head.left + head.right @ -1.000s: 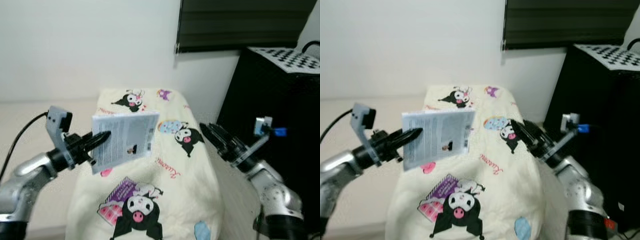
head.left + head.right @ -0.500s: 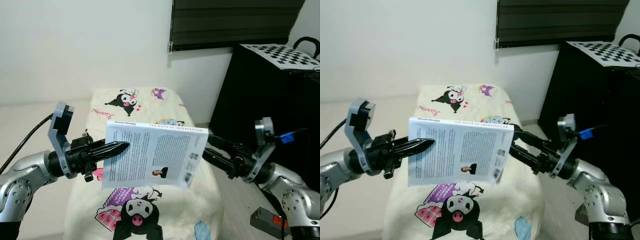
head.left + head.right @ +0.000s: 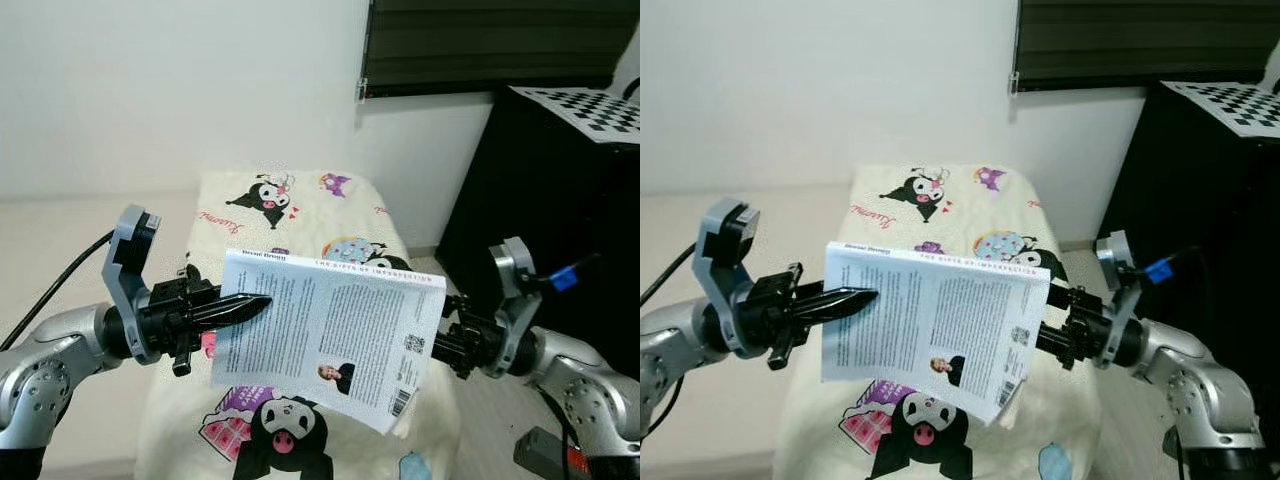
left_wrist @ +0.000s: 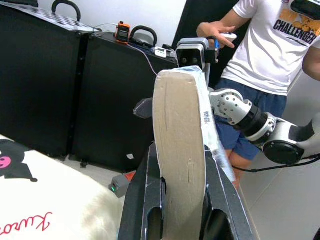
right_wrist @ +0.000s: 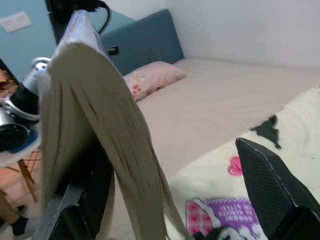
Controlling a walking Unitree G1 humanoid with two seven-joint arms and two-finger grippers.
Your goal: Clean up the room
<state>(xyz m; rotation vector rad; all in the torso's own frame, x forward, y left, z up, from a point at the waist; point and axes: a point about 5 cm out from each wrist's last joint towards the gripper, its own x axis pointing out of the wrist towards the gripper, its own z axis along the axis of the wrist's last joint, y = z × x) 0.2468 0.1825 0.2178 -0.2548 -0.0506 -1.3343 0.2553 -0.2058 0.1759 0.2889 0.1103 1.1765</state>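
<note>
Book (image 3: pixel 328 338) hangs in mid-air at the centre of your head view, back cover facing you, above the cartoon-print blanket (image 3: pixel 300 215). At 9 o'clock of it your left gripper (image 3: pixel 240 308) has both fingers clamped on the cover's edge. At 3 o'clock your right gripper (image 5: pixel 170 200) reaches its far edge; its fingers are spread wide with the page block between them, one finger (image 5: pixel 272 185) standing apart. A black cabinet (image 3: pixel 560 190) sits at 2 o'clock. A person (image 4: pixel 270 55) stands behind the right arm.

book (image 3: pixel 325 335) between claws, above blanket (image 3: pixel 300 215)
</note>
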